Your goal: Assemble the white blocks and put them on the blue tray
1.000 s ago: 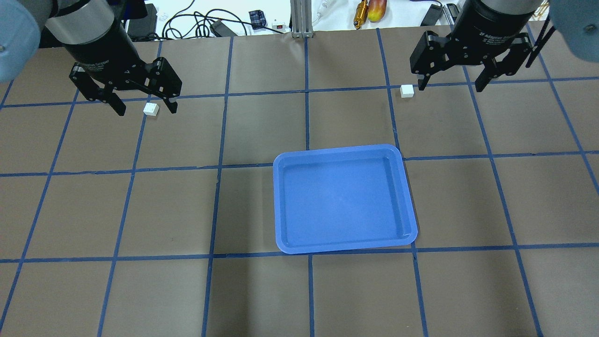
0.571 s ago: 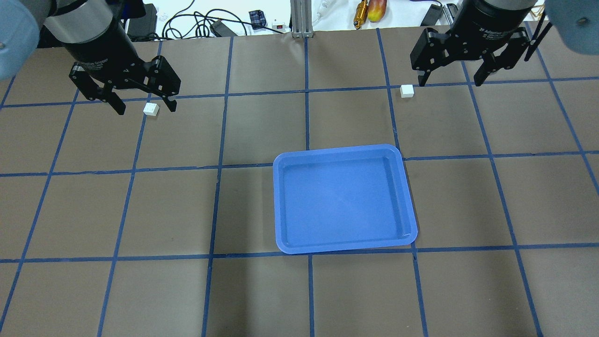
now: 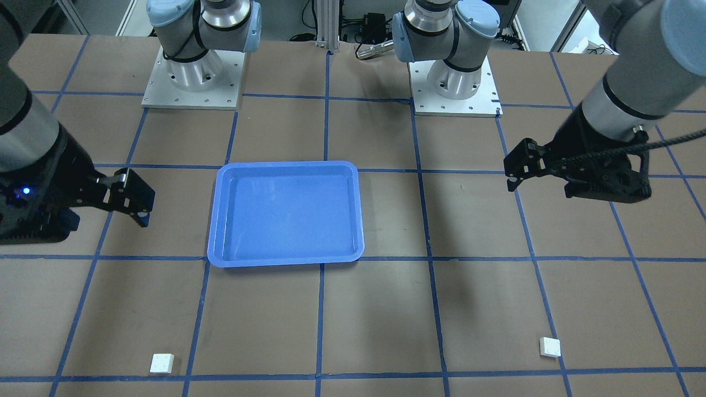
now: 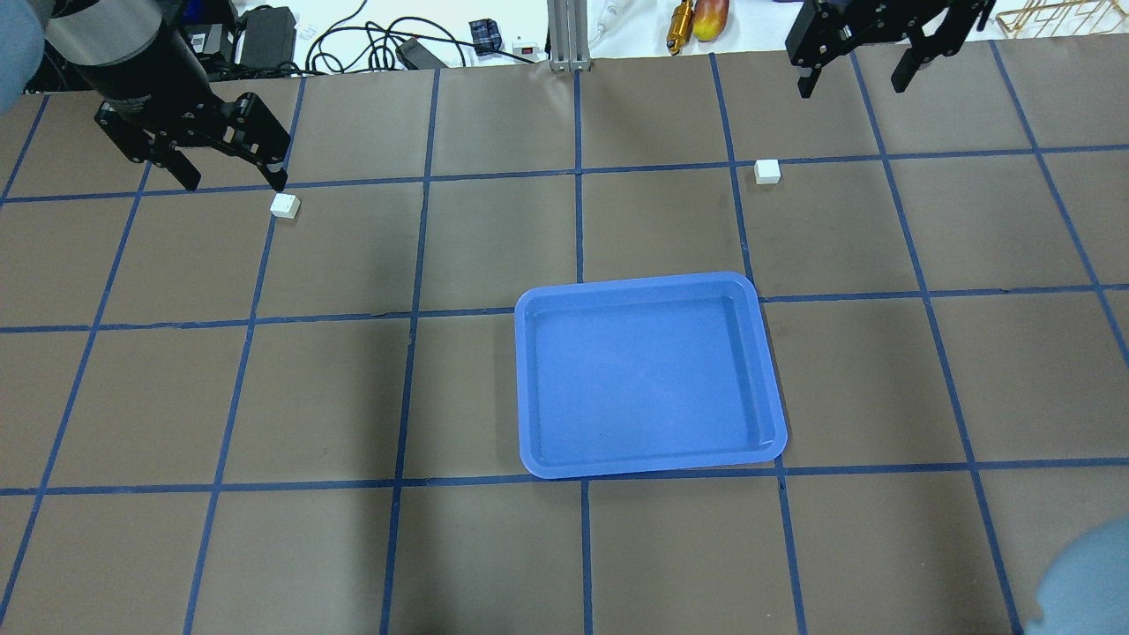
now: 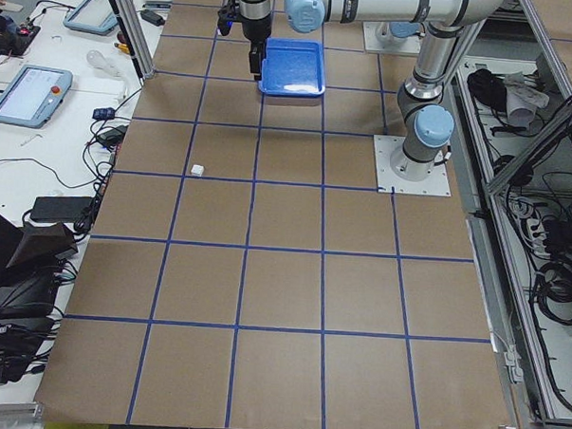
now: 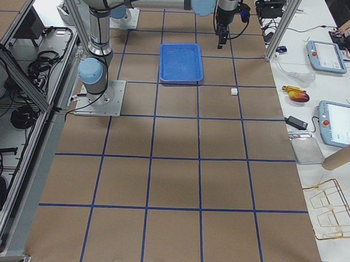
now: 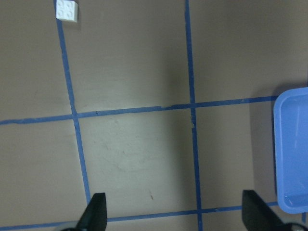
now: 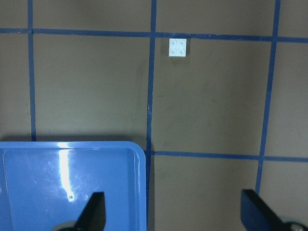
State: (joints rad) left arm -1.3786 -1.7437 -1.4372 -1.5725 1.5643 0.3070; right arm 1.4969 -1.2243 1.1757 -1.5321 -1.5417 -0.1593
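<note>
Both hands hang wide open. The left hand [image 4: 234, 181] hovers high above the table, while the right hand [image 4: 851, 88] is cropped by the overhead view's top edge (only its fingers show). The right-side white block [image 4: 767, 171] lies alone on the table [image 4: 494, 238] — the blue tray [image 4: 635, 280] sits well apart from both.

A robotics lab: robot arms [image 3: 223, 16] bolted through metal plates [image 3: 160, 99] to a brown table [image 4: 309, 397] gridded in blue tape [image 4: 578, 229], with control tablets [image 6: 338, 123], loose cables [image 4: 353, 40] and aluminium posts [image 4: 564, 35] alongside.
</note>
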